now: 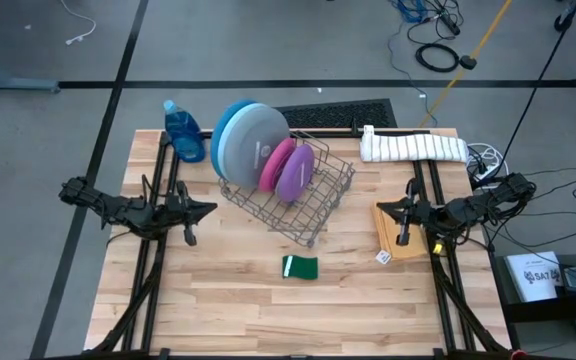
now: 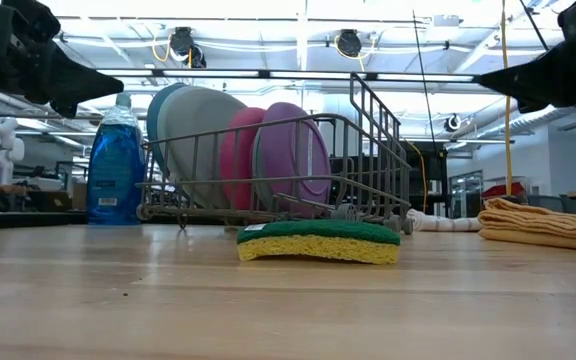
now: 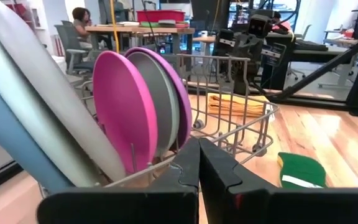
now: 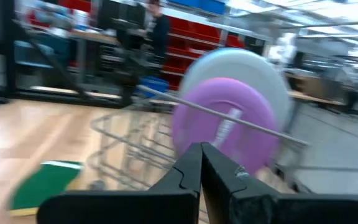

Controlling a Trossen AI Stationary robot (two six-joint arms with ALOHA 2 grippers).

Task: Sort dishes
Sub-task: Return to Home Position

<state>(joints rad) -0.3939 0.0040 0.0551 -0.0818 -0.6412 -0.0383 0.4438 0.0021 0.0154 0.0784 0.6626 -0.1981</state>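
Round flat plates upright in wire rack; left gripper, right gripper level either side, fingers clenched, empty.

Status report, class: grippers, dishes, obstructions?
Left gripper, right gripper shut, empty, flanking grey wire rack. Round plastic plates upright inside. Green sponge lies apart.

Itemised by material and finish:

- The tabletop is built of pale wood strips, sanded smooth and given a low sheen.
- The rack is formed of grey metal wire, matt.
- The pink plate, purple plate, pale-blue plate and deep-blue plate are moulded in smooth plastic with a soft sheen.
- The sponge is made of yellow foam, topped by a rough green scouring layer.
- The bottle is made of clear glossy plastic.
- The towel is made of white ribbed cloth.
- The folded cloth is yellow and soft.
- The left gripper and right gripper are finished dark and matt.
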